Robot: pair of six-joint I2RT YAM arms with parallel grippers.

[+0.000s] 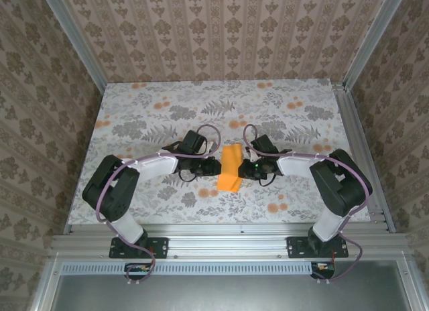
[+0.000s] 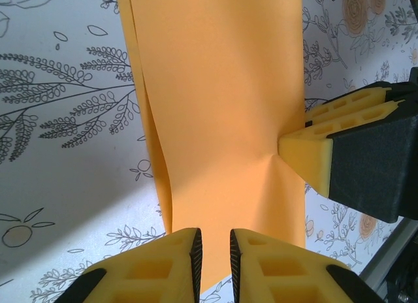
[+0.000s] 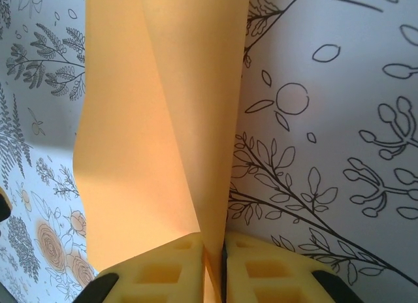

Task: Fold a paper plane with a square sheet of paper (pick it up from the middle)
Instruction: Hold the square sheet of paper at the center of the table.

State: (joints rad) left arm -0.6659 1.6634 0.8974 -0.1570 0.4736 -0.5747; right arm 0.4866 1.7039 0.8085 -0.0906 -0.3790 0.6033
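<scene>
One creased, matte orange paper sheet [image 1: 232, 169]

Overhead camera: fixed high behind the arm bases on the near side, looking down and forward. It stands far enough back to take in the whole worktop [image 1: 134, 110], both arms and the walls.
Left wrist camera: rides the left arm and looks past its own left claw [image 2: 213, 254], very close to the orange sheet [image 2: 222, 107].
Right wrist camera: rides the right arm and looks past the right claw [image 3: 214, 257], equally close.
Shared ground: all three see the sheet mid-worktop and the floral cloth [image 3: 326, 120] around it. The left wrist view also catches the right claw's tip.
</scene>
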